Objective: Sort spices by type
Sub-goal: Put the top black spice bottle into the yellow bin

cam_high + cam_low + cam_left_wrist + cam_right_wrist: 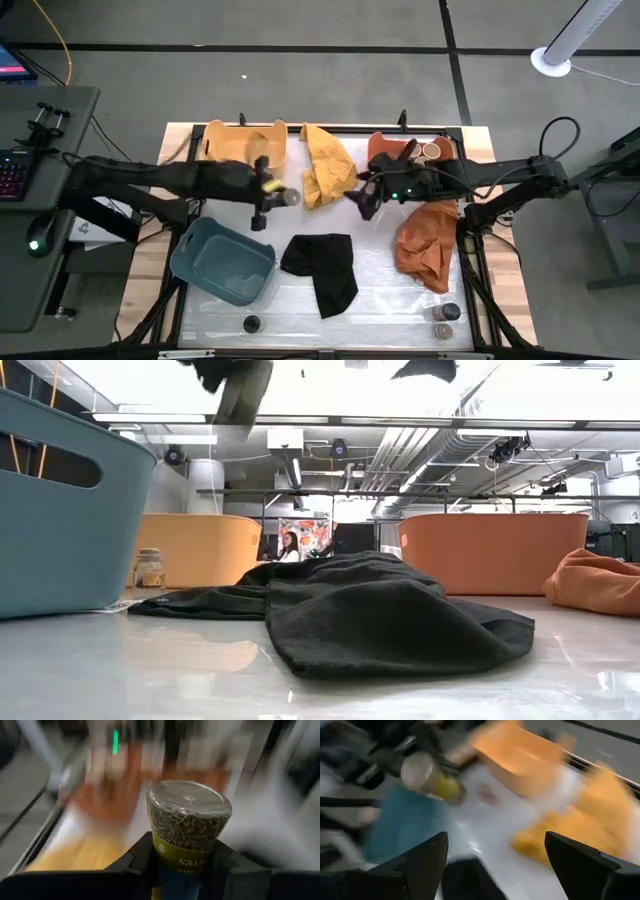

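Observation:
My left gripper point(268, 194) hangs above the table between the yellow tray point(245, 146) and the blue tray point(222, 262), shut on a spice jar point(286, 197) of green herbs with a yellow-green label. My right gripper point(366, 203) is open in the air near the yellow cloth point(326, 164) and touches nothing. Its wrist view shows its fingers wide apart point(495, 865) and the held jar point(427, 776) farther off. Jars stand in the coral tray point(392, 148). One dark-lidded jar point(251, 323) and two more point(445, 320) stand near the table's near edge. My left gripper pinches the jar between its two fingers point(137, 860) at the labelled part of its side point(181, 854). The jar's clear flat end point(189, 800) sticks out ahead of the fingertips, toward the table's right. The jar is lifted clear of the table; its other end is hidden between the fingers.
A black cloth point(322, 270) lies mid-table toward the near edge, a rust-orange cloth point(428, 242) at the right. The low view shows the blue tray point(60, 520), the yellow tray point(200, 548) with a jar point(150, 568) beside it, and the coral tray point(490, 550). A person sits in the room behind.

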{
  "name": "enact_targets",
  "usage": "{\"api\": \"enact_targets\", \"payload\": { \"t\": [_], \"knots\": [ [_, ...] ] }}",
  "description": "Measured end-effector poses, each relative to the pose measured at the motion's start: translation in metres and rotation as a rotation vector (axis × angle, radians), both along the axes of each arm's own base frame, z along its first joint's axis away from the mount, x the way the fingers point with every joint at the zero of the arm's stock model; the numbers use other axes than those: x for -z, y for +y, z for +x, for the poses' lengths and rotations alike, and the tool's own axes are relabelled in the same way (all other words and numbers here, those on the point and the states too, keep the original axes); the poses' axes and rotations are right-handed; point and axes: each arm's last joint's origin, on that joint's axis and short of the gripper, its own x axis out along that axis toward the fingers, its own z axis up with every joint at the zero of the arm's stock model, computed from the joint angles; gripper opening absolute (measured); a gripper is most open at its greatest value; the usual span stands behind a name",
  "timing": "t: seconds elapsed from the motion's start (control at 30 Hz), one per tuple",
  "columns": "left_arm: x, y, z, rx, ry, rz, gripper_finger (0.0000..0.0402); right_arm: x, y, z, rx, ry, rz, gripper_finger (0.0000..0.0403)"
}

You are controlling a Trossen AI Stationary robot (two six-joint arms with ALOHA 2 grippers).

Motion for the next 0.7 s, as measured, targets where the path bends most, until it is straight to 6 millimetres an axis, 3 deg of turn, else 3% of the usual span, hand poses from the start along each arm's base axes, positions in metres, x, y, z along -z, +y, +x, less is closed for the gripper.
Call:
{"api": "enact_targets", "payload": {
  "t": [0.17, 0.27, 0.5, 0.7],
  "knots": [
    [-0.052, 0.000, -0.017, -0.005, -0.582, -0.257, 0.0093, -0.007, 0.007, 0.032, -0.148, -0.215, -0.050, 0.0328],
    [-0.069, 0.002, -0.026, -0.052, -0.764, -0.313, 0.0093, -0.007, 0.009, 0.047, -0.192, -0.313, -0.110, 0.0328],
    [-0.063, 0.002, -0.014, -0.069, -0.763, -0.373, 0.0093, -0.010, 0.008, 0.067, -0.190, -0.472, -0.229, 0.0328],
    [-0.055, 0.001, -0.002, -0.047, -0.719, -0.373, 0.0093, -0.007, 0.002, 0.068, -0.170, -0.444, -0.216, 0.0328]
  ]
}}
